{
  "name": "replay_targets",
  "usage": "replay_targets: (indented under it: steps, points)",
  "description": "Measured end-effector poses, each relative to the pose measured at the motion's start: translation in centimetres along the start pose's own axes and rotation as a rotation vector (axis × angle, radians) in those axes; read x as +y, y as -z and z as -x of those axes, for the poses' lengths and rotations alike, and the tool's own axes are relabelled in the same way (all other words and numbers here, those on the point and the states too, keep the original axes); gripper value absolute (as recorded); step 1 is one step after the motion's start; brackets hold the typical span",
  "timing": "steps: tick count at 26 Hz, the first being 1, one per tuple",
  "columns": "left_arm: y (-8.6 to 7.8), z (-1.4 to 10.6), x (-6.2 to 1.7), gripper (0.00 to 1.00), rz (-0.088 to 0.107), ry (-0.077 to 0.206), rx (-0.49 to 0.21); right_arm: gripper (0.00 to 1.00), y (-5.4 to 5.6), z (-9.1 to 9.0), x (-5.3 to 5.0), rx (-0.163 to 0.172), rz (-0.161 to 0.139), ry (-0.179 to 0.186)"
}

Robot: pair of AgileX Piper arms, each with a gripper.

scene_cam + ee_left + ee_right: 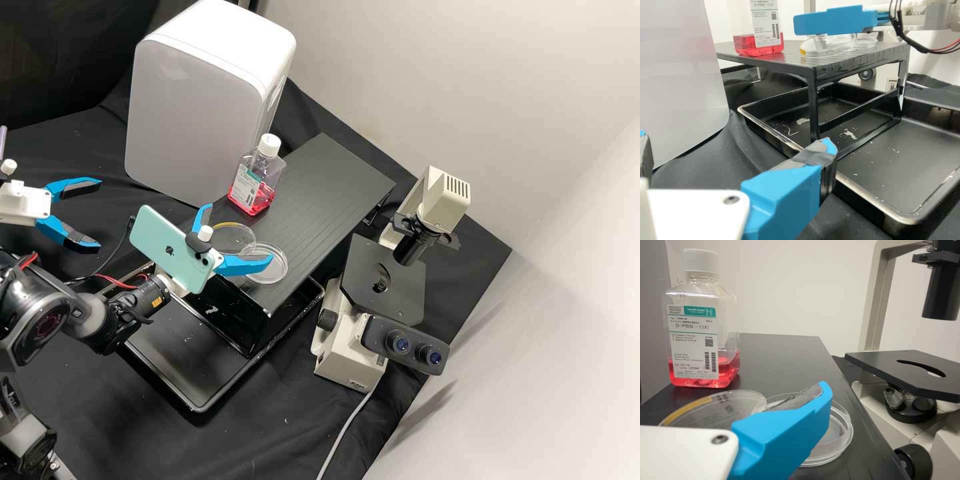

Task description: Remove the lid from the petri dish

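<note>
Well off the left side of the black raised platform (333, 180), the left gripper (99, 213) hangs with its blue fingers spread wide and nothing between them. At the platform's near end, the right gripper (241, 233) has its fingers open on either side of the yellow-rimmed lid (232, 239). The lid sits tilted and unheld, with one edge overlapping the clear petri dish (280, 252), which sits at the platform's near corner. The lid seems to be off the dish but not yet clear of it. To finish well, the right arm should probably raise the lid straight up before carrying it sideways, so that the rim does not drag the light dish toward the platform's edge. The squeeze should be gentle, since thin plastic can spring out. A microscope (387, 293) stands just past the platform's right side and is best kept away from.
</note>
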Motion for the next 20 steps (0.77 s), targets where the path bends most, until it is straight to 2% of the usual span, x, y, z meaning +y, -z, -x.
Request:
replay_targets:
  steps: [3,6,9,12,16,20]
  points:
    - [0.4,-0.3,0.3,1.0,0.002,-0.008,-0.01,1.0,-0.1,0.5,0.4,-0.005,0.0,-0.011]
    - [0.8,-0.6,0.67,1.0,0.037,-0.024,0.0,1.0,-0.2,1.6,0.7,-0.009,0.001,-0.018]
    - [0.9,-0.6,0.68,1.0,0.047,-0.025,0.002,1.0,-0.3,2.5,0.8,-0.012,0.001,-0.016]
    - [0.9,-0.6,0.68,1.0,0.047,-0.025,0.002,1.0,-0.4,3.6,0.9,-0.025,-0.005,-0.025]
    - [0.9,-0.6,0.68,1.0,0.047,-0.025,0.002,1.0,-1.0,5.4,1.6,-0.089,-0.053,-0.093]
    - [0.9,-0.6,0.68,1.0,0.047,-0.025,0.002,1.0,-1.6,7.0,1.9,-0.11,-0.143,-0.12]
